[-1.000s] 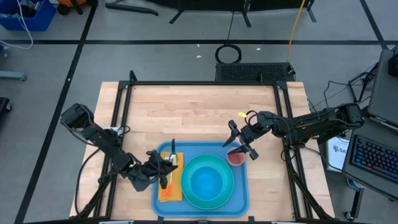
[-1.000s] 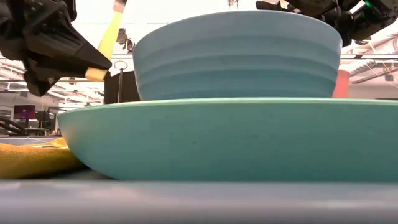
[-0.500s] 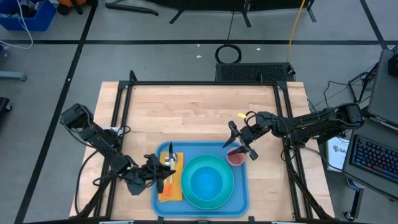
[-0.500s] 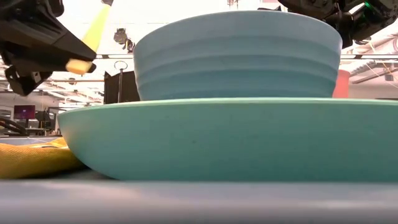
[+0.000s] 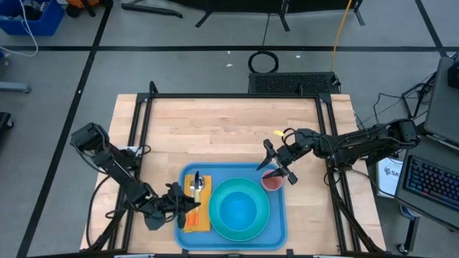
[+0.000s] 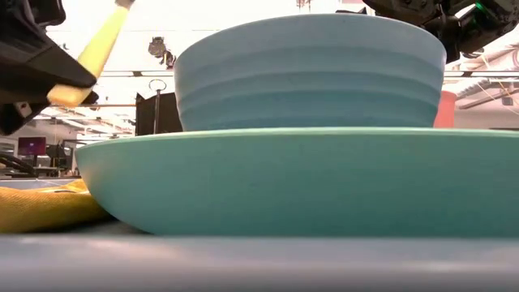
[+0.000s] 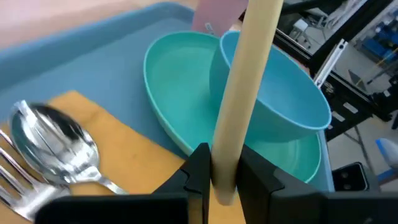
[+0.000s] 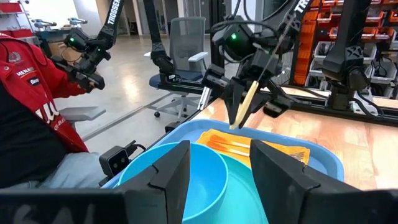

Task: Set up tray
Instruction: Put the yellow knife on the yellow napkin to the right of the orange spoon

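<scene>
Tray [image 5: 276, 233]: sits at your worktop's near edge, carrying plate, bowl, napkin.
Left gripper [image 5: 188, 206]: jaws pinch a pale stick over the tray's left edge.
Right gripper [image 5: 276, 163]: jaws spread above the tray's far right corner.

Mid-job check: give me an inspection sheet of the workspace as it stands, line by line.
Surface: wooden table inside a black frame.
Job's things: light-blue tray at the near edge carries a turquoise plate with a blue bowl on it, a yellow napkin with a spoon and fork, and a pink cup.
Clutter: nothing seen.
Grippers: left gripper shut on a cream-coloured stick-like utensil, above the napkin; right gripper open, above the cup.
Cables: coiled black cable and yellow cable on the floor.
Surroundings: keyboard at right; person in red seated at the table's near side.
</scene>
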Tool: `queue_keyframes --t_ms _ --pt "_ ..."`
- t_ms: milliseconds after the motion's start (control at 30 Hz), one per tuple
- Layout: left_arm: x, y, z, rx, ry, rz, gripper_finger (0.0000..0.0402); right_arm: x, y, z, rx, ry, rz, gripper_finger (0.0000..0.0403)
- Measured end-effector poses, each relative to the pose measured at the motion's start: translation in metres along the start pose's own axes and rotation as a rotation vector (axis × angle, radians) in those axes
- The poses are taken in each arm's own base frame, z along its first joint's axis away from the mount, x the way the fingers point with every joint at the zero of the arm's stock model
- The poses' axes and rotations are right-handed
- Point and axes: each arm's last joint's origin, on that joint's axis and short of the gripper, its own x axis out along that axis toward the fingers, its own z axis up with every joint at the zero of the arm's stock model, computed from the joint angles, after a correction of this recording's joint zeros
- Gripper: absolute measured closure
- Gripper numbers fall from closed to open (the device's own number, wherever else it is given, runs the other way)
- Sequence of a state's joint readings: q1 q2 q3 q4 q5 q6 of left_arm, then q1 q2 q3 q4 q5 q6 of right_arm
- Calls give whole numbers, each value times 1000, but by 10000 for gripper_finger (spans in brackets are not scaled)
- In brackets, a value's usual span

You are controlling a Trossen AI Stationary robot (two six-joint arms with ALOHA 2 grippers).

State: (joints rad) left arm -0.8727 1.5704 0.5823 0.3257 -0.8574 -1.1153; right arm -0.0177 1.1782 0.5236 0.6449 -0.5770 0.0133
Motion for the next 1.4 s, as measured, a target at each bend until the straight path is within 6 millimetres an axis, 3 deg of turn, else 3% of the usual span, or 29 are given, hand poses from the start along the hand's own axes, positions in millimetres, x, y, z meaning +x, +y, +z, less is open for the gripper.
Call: queue_keyframes --t_ms 467,967,1400 --pt "16 -1 -33 -92 -18 -54 348 0 0 0 -29 0 0 248" --pt "15 -9 -46 -142 -38 -103 348 0 0 0 -49 1 0 248" --pt "10 -16 -48 -284 -31 -137 348 0 0 0 -52 0 0 248"
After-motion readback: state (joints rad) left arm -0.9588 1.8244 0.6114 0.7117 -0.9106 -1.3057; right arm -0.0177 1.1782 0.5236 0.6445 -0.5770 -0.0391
